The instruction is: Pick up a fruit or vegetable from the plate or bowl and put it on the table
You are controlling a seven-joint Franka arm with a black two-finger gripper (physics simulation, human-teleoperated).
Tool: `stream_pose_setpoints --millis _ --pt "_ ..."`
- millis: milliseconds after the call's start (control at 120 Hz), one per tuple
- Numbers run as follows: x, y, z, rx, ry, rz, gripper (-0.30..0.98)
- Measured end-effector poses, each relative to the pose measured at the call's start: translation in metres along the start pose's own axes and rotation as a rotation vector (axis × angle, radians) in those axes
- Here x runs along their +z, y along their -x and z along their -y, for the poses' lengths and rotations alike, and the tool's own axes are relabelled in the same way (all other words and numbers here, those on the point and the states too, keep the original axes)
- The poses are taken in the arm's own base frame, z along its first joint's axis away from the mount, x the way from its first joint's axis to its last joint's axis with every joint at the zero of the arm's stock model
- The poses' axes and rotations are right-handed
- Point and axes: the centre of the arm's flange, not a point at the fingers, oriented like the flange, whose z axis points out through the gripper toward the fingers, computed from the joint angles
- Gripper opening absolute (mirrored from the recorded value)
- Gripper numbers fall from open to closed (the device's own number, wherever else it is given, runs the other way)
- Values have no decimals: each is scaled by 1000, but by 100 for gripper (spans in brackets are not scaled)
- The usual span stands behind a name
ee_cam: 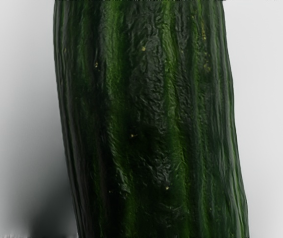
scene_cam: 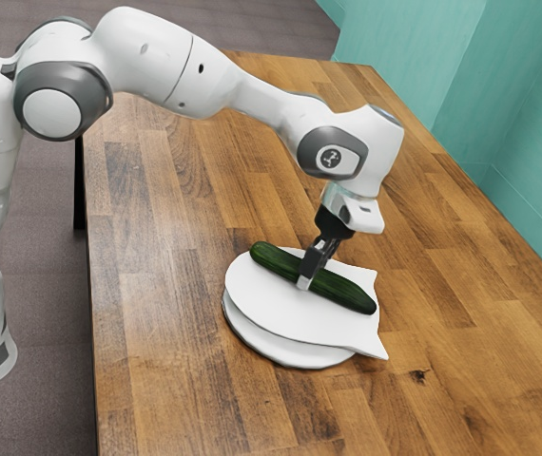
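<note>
My gripper [scene_cam: 313, 268] is down at the middle of a long dark green cucumber [scene_cam: 349, 294], with part of it in front of the cucumber's near side. Whether it grips the cucumber cannot be told. The cucumber lies across a white plate [scene_cam: 273, 306] that has pointed corners at the exterior view's right. In the wrist view the ridged cucumber [ee_cam: 149, 114] is directly under my hand, with the pale plate surface [ee_cam: 268, 89] on both sides of it.
A second white plate [scene_cam: 290, 356], round-edged, is beneath the upper one on the wooden table [scene_cam: 185, 380]. Bare wood surrounds the plates. Teal walls [scene_cam: 509, 104] stand beyond the table's edge at the exterior view's right.
</note>
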Motion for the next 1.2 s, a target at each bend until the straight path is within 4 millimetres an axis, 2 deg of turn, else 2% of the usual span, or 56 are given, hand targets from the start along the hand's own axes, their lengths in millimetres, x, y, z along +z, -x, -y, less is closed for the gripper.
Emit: stream_pose_setpoints --millis 108,300,442,600,692,750,825,917,1075,1200 --pt "-1 0 0 -9 0 -1 47" --pt "-1 1 0 -28 1 5 20" --pt "-4 0 -1 -38 -2 3 18" --pt "-25 5 -8 -45 -18 -22 17" --pt "-50 7 -12 -51 -36 -49 17" --pt "-76 12 -11 -68 -55 -73 17" --pt "-101 30 7 -127 -70 -89 17" --pt "-126 67 39 -231 -80 -98 17" --pt "-151 137 86 -410 -76 -88 18" --pt "-157 176 107 -509 -60 -72 17"
